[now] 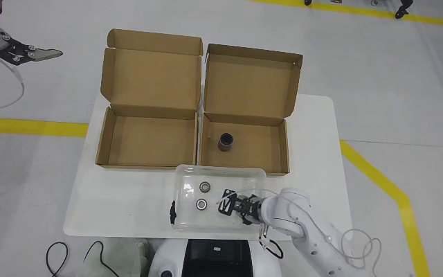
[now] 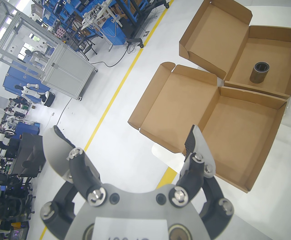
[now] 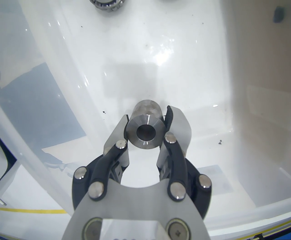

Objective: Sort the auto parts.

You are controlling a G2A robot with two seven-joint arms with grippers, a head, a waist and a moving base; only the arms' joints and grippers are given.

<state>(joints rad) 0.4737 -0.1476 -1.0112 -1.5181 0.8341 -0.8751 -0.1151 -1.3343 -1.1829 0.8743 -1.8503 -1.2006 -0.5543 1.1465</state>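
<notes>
A clear plastic bin (image 1: 185,174) stands at the table's front edge. Inside it my right gripper (image 3: 146,114) (image 1: 228,206) is shut on a steel cylinder sleeve (image 3: 145,129), just above the bin floor. Two round bearings (image 1: 205,186) (image 1: 201,203) lie in the bin left of it; one bearing (image 3: 106,4) shows at the right wrist view's edge. Behind the bin are two open cardboard boxes: the left box (image 1: 145,142) (image 2: 238,141) is empty, the right box (image 1: 259,149) (image 2: 252,36) holds a dark upright cylinder (image 1: 225,141) (image 2: 259,72). My left gripper (image 2: 124,136) (image 1: 31,52) hangs open over the floor, far left of the table.
The white table (image 1: 311,131) has bare surface to the right of the boxes and at its front left corner. Both box lids stand open toward the far side. Yellow floor lines (image 1: 41,127) run around the table.
</notes>
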